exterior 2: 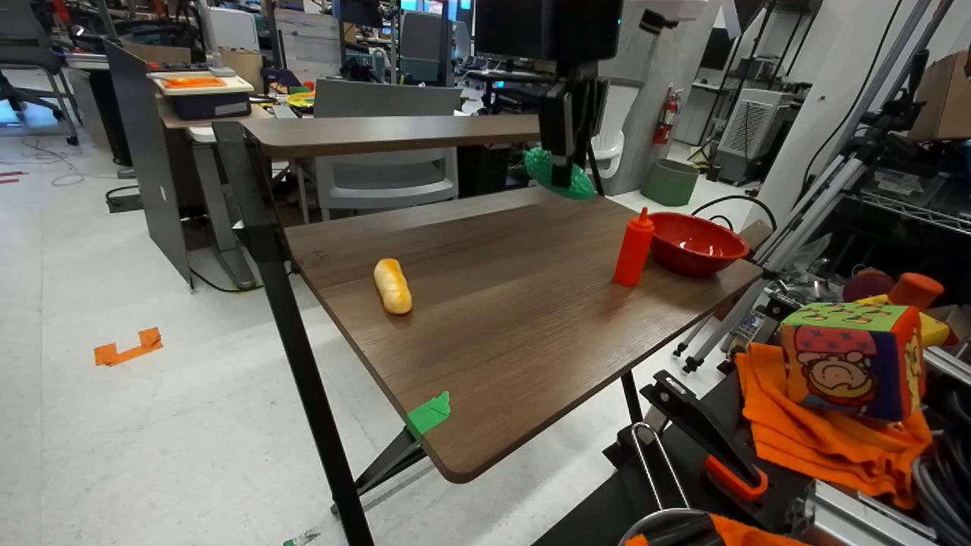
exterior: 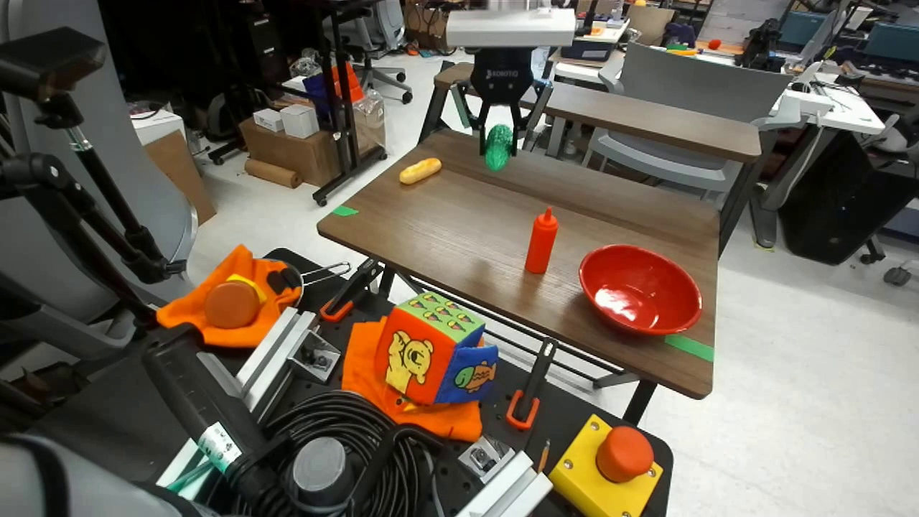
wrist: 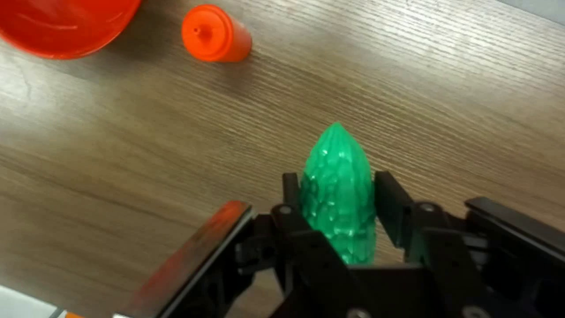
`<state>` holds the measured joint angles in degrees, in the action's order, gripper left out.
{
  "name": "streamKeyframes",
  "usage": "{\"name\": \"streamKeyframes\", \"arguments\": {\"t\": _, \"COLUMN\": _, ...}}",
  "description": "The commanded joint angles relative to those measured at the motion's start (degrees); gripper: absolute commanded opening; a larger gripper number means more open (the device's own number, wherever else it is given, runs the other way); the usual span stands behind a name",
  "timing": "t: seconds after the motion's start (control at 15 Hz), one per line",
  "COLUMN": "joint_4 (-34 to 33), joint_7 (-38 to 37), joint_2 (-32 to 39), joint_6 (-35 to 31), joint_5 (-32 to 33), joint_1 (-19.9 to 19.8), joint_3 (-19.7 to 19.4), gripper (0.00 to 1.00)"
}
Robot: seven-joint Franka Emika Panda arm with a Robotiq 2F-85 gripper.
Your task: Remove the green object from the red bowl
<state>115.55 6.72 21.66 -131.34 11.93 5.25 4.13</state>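
In an exterior view, on the surface, the bun lies near the left edge, the bottle stands nearer and right of it, and the bowl sits right of the bottle. The object is in the claw, above the surface. Before the surface, the cube rests on a cloth.

Saw a brown, wood-grained table with rounded corners; found the red bowl upright near one end, just beside a green tape strip; saw the red-orange bottle standing near the bowl, well apart from a yellow oblong piece lying toward the opposite end; noted a green tape patch near a corner there.
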Motion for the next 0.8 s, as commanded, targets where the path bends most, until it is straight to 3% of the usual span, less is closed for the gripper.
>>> {"name": "streamKeyframes", "arguments": {"t": 0.0, "joint_4": -0.26, "joint_7": -7.77, "joint_2": 3.20, "joint_6": 0.84, "joint_5": -1.60, "joint_1": 1.08, "joint_3": -0.88, "gripper": 0.20}}
{"name": "streamKeyframes", "arguments": {"t": 0.33, "joint_4": -0.08, "joint_7": -18.23, "joint_2": 7.90, "joint_6": 0.19, "joint_5": -1.99, "joint_1": 2.48, "joint_3": -1.55, "gripper": 0.20}}
{"name": "streamKeyframes", "arguments": {"t": 0.73, "joint_4": -0.64, "joint_7": -20.89, "joint_2": 12.45, "joint_6": -0.05, "joint_5": -0.79, "joint_1": 4.86, "joint_3": -1.78, "gripper": 0.20}}
